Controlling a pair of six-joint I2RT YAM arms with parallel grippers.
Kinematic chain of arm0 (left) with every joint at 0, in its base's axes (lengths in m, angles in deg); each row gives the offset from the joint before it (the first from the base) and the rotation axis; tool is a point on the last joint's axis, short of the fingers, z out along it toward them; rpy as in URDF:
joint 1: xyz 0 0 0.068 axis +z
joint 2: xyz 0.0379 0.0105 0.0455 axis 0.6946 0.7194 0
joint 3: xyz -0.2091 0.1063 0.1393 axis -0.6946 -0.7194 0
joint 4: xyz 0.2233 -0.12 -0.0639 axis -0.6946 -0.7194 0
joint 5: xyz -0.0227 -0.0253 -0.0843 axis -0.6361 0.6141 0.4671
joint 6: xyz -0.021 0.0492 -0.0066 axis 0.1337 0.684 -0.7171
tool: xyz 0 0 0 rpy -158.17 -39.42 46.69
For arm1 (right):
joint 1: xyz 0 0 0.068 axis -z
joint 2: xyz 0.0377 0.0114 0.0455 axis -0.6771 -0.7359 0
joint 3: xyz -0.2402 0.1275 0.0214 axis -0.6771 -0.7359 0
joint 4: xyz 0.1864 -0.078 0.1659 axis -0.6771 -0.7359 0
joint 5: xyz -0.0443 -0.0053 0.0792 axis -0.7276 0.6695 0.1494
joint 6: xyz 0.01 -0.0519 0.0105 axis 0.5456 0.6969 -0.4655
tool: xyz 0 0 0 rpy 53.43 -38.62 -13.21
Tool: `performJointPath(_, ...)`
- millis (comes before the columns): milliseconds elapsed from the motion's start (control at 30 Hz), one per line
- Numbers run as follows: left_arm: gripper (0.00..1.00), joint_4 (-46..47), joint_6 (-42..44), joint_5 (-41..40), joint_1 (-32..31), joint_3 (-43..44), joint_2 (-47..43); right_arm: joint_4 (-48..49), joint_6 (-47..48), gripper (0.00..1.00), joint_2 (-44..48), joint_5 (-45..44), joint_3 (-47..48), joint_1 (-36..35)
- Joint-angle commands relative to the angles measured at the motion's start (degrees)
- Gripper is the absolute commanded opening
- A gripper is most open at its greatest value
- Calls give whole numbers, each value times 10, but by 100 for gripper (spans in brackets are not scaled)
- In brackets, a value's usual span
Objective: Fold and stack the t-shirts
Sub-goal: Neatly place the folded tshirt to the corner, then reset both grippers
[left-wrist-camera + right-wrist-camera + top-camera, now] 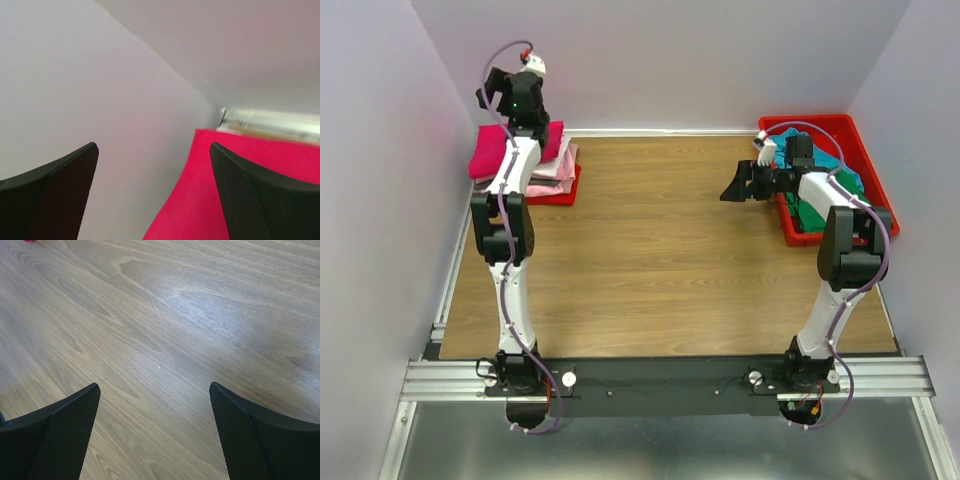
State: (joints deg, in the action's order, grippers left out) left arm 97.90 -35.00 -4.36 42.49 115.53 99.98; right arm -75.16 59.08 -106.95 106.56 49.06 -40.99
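Surface: wood-grain table [660, 250], bare across its middle; pale lilac walls [380, 200] on three sides; aluminium rail [670, 375] along the near edge, carrying both arm bases.
Folded stack: far-left corner, close against the side wall; crimson-pink t-shirt [486, 160] on top, folded; pale pink t-shirt [558, 168] and paler layers under it.
Left red tray [565, 192]: beneath the stack; only its near-right edge shows.
Left gripper [153, 150]: jaws spread wide, nothing between them; raised above the far-left end of the stack, pointed towards the wall corner; crimson cloth fills the lower right of the wrist view.
Obstruction, left: the white forearm lies across the stack in the overhead view and hides its middle.
Right red tray [850, 135]: far-right corner, against the side wall.
Teal t-shirt [828, 165]: loose and unfolded in the right red tray; a darker green cloth shows below it; how many lie there cannot be told.
Right gripper [154, 390]: jaws spread wide, empty; over bare wood just left of the right red tray, facing left.
Obstruction, right: wrist and elbow cover much of the tray's contents.
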Motion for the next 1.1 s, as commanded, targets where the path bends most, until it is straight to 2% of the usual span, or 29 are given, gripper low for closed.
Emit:
performJointPath(0, 98, -28, -175, 50, 9, 85, -50, -11, 0, 96, 17, 4, -7, 5)
performJointPath(100, 98, -80, -209, 94, 25, 103, -96, -11, 2, 96, 23, -3, -7, 5)
performJointPath(133, 98, -84, -255, 106, 29, 104, -128, -11, 3, 96, 24, -3, -7, 5)
performJointPath(167, 98, -127, -277, 160, 37, 105, -147, -11, 7, 96, 25, -7, -8, 5)
performJointPath(233, 98, -148, -341, 222, 45, 85, -184, -13, 21, 96, 29, -9, -9, 5)
performJointPath(267, 97, -164, -359, 288, 48, 51, -227, -14, 27, 96, 34, -17, -9, 5)
performJointPath(333, 96, -176, -385, 347, 48, 4, -275, -16, 51, 96, 43, -22, -12, 5)
performJointPath(367, 96, -186, -399, 398, 49, -25, -327, -20, 59, 96, 57, -30, -15, 5)
performJointPath(467, 96, -197, -408, 477, 49, -155, -446, -20, 90, 96, 89, -43, -23, 5)
performJointPath(500, 96, -197, -416, 514, 49, -236, -480, -21, 107, 97, 115, -61, -31, 5)
performJointPath(533, 96, -193, -422, 527, 49, -275, -547, -21, 116, 98, 129, -69, -35, 5)
performJointPath(600, 96, -189, -435, 529, 49, -353, -616, -19, 131, 100, 181, -116, -45, 5)
performJointPath(633, 96, -189, -436, 528, 49, -423, -677, -11, 139, 100, 197, -135, -57, 6)
performJointPath(800, 96, -182, -431, 515, 49, -611, -817, 63, 95, 100, 344, -360, -111, 11)
performJointPath(900, 96, -175, -426, 524, 49, -661, -877, 103, 3, 100, 400, -479, -152, 19)
performJointPath(1067, 96, -152, -438, 528, 48, -715, -934, 100, -82, 100, 489, -524, -225, 20)
